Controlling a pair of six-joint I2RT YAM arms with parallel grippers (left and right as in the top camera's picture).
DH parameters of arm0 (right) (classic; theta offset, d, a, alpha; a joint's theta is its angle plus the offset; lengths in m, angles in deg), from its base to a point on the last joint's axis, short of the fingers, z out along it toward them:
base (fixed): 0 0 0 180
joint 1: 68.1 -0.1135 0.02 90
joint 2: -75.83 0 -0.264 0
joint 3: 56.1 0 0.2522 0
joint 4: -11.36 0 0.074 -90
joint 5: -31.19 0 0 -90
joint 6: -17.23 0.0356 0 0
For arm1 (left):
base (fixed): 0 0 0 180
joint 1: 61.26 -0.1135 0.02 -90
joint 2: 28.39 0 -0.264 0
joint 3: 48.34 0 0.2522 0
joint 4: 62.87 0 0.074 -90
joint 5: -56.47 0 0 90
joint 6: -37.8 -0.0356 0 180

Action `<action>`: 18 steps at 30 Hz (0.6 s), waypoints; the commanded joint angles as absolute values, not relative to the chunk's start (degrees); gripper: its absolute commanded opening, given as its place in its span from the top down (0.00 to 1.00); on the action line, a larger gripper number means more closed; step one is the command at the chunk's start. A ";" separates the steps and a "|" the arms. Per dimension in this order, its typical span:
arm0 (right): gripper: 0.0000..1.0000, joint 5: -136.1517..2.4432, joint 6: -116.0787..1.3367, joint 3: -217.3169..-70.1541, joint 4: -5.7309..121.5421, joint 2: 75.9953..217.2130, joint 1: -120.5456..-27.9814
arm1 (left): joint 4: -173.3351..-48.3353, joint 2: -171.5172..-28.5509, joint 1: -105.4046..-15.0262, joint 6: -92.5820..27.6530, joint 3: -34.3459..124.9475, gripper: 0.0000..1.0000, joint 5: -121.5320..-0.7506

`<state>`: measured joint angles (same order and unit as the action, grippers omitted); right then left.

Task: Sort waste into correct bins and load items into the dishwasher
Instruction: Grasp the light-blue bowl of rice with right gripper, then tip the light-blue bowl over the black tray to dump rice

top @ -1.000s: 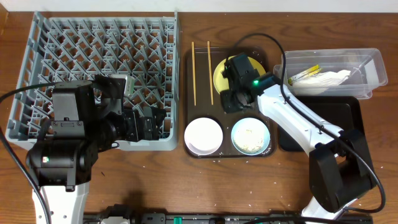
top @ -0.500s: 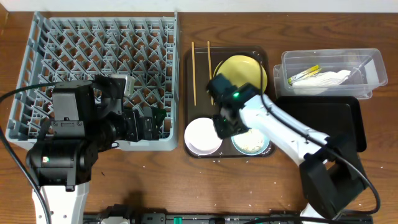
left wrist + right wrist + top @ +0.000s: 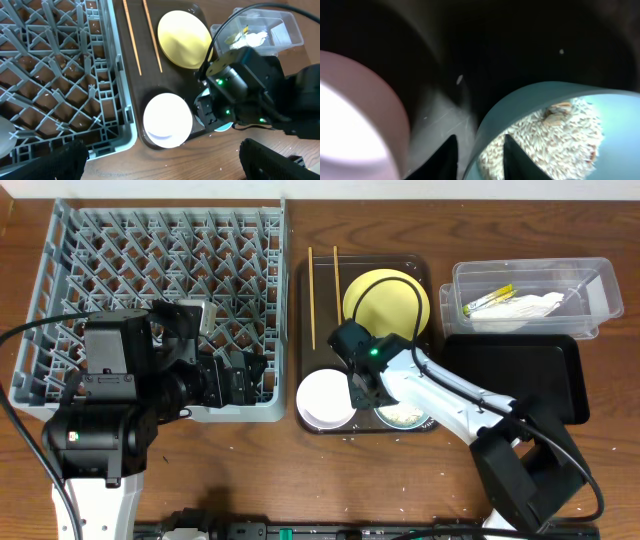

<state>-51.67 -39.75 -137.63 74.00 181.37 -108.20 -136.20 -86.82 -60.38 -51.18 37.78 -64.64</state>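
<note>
My right gripper [image 3: 479, 150] is down at the light-blue bowl [image 3: 408, 416] on the brown serving tray [image 3: 302, 310]. Its jaws straddle the bowl's rim [image 3: 520, 95], one finger outside and one inside on the rice scraps [image 3: 555, 135], with a gap still showing. The cream-white bowl [image 3: 325, 398] sits just to the left. The yellow plate [image 3: 386, 298] and two chopsticks [image 3: 311, 295] lie at the tray's back. My left gripper [image 3: 167, 165] hangs wide open and empty over the front right corner of the grey dish rack [image 3: 160, 270].
A clear tub [image 3: 592, 280] at the back right holds the white napkin [image 3: 522, 307] and the yellow-green sachet [image 3: 487, 300]. A black tray [image 3: 530, 380] lies in front of it, right of the serving tray. My right arm stretches across the black tray's left edge.
My right gripper has moved from over the yellow plate toward the front of the tray and down onto the light-blue bowl. The left arm has not moved.
</note>
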 commanded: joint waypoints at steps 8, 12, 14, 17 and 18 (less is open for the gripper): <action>0.99 -51.72 -38.51 -135.42 72.93 181.89 -106.71 | -136.13 -86.80 -60.16 -52.17 38.72 0.02 -64.33; 0.99 -54.87 -39.34 -136.05 73.76 180.73 -105.55 | -136.13 -86.80 -60.16 -52.17 38.72 0.02 -64.33; 0.99 -58.71 -41.72 -136.56 73.85 179.40 -104.20 | -136.13 -86.80 -60.16 -52.17 38.72 0.02 -64.33; 0.99 -68.68 -46.46 -136.77 73.30 175.93 -100.70 | -136.13 -86.80 -60.16 -52.17 38.72 0.02 -64.33; 0.99 -71.80 -47.99 -136.77 73.02 174.57 -99.15 | -136.13 -86.80 -60.16 -52.17 38.72 0.02 -64.33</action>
